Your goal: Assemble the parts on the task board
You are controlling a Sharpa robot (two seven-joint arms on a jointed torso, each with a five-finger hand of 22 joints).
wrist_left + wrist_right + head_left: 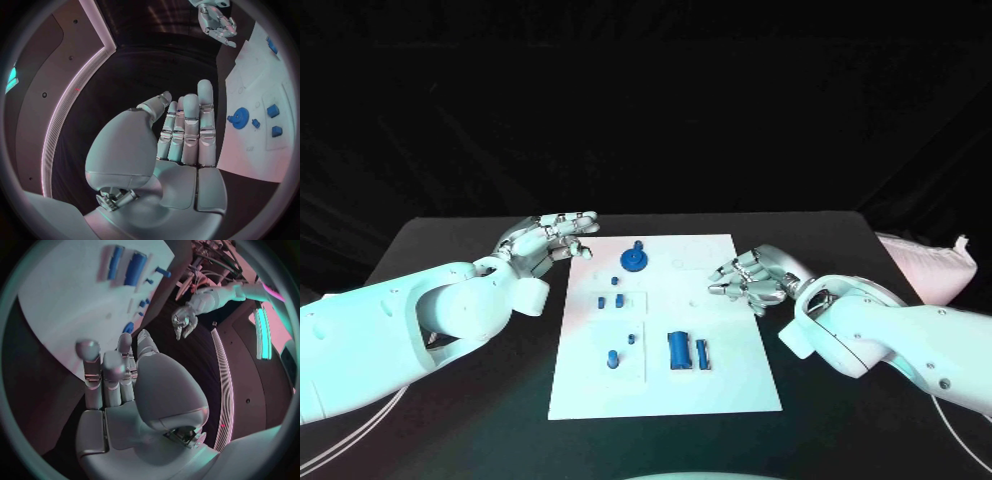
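Now, on my left I see the left hand hovering over the black table just beside the far left corner of the flat white rectangular task board. Its silver fingers are stretched out straight and close together in the wrist view, and it grips nothing.

Moving across the board, I count eight blue parts. A round blue gear-like disc with a small knob sits near the far end. Below it lie a small blue peg and two small blue blocks side by side, then two small blue pegs nearer the middle. Toward the near half lie a thick blue cylinder and, just beside it, a thinner blue bar, both lying lengthwise.

On my right, the right hand hangs over the board's right edge, level with the small blocks. Its fingers are curled somewhat inward but hold nothing, touching no part.
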